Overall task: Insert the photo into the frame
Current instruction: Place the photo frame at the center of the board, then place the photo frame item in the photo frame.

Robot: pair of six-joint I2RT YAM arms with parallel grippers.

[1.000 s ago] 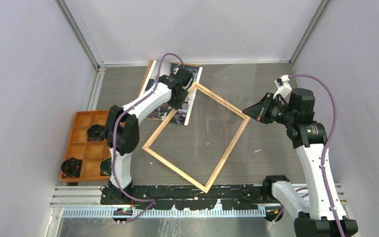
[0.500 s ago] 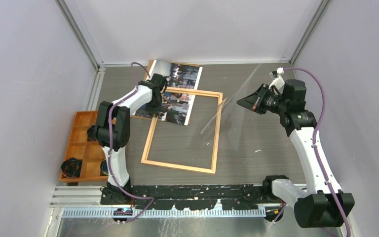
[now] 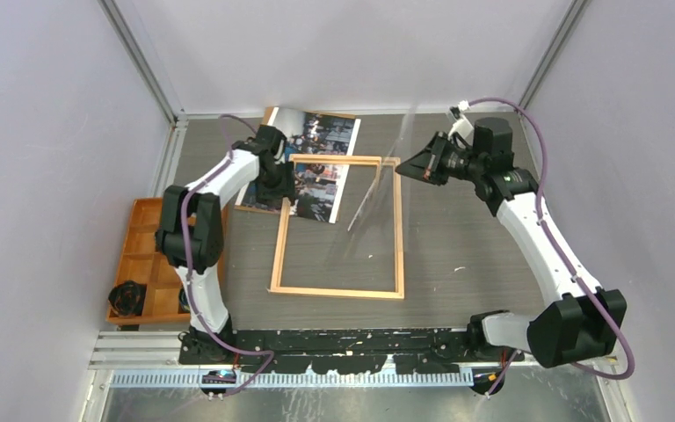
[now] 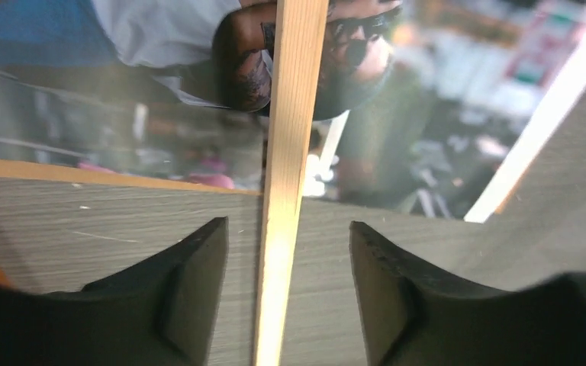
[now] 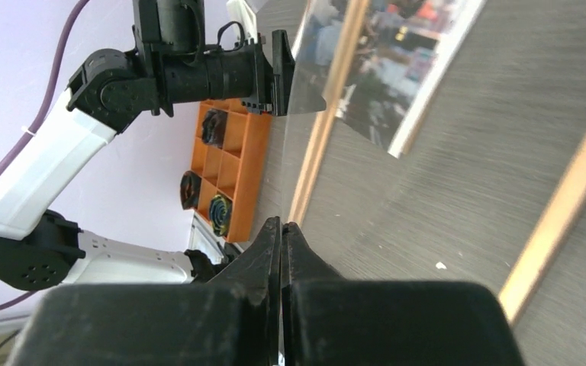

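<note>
**Operator:** Where are the jaws standing?

**Notes:** Your left gripper [image 4: 286,236] is hovering low with its jaws parted, straddling one strip of the frame [image 4: 294,114]. Gaps are showing on both sides, so it is gripping nothing. Your right gripper [image 5: 282,229] is pinching shut on the clear sheet [image 5: 305,91] and holding it up on edge. I cannot tell whether the sheet's lower edge is touching anything.

**Operator:** And the photo?

**Notes:** The photo [image 4: 427,99] is lying flat, picture side up, just beyond your left fingertips. The frame's corner is lying over its near part, so it is sitting under the wood, not inside it.

**Operator:** Which step are we in?

**Notes:** I am reading this as the frame being set in place, with the insert not yet begun.

**Operator:** Next move?

**Notes:** Probably you are needing to lift the left jaws clear of the strip, then reach past it for a free edge of the photo. The paper is thin and flat, so catching an edge is looking fiddly. The overlapping strip may also be getting dragged along.
</note>
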